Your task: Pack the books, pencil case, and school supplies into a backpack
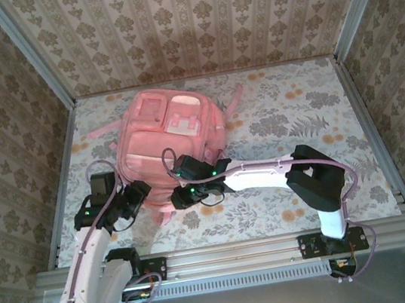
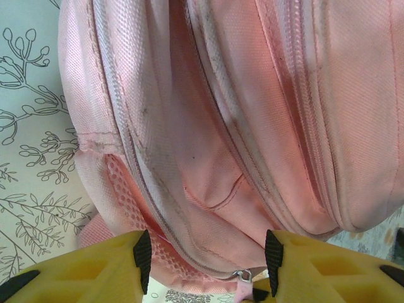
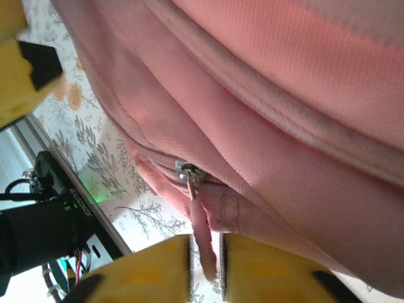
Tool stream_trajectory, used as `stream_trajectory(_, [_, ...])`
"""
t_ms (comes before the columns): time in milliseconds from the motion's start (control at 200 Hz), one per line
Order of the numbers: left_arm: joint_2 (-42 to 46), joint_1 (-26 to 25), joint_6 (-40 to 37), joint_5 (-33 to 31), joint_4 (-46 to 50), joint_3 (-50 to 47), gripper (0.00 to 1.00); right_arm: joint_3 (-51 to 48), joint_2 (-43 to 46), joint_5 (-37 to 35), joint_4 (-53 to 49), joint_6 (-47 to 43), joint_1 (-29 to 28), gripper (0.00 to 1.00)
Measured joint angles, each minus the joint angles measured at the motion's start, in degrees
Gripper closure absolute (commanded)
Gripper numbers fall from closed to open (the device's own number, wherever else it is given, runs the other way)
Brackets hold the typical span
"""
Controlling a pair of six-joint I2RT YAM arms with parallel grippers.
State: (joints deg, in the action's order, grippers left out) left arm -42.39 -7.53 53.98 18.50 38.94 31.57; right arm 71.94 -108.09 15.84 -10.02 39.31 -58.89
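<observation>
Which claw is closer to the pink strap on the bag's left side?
Left. The left gripper sits at the backpack corner near the strap; the right gripper sits farther right.

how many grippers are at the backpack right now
2. The left gripper is at the near left corner of the backpack. The right gripper is at its near end, jaws either side of the pink zipper pull.

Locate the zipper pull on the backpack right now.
In the right wrist view, the zipper pull hangs from the backpack at its end nearest the arm bases, dangling between the fingers of the right gripper.
</observation>
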Motion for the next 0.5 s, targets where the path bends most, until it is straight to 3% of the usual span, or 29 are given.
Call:
stream_trajectory(95, [0.0,0.0,0.0,0.0,0.0,0.0,0.47,0.1,-0.4,0.0,0.0,0.0,-0.3,0.62])
stream_trajectory(195, [0.2,0.0,0.0,0.0,-0.2,-0.2,0.47,0.3,-0.4,0.0,0.0,0.0,-0.3,0.65])
stream_trajectory(500, [0.9,-0.5,0.0,0.2,-1.5,-2.0,0.46,2.4,-3.1,0.0,-0.4,0.1,-0.3,0.95])
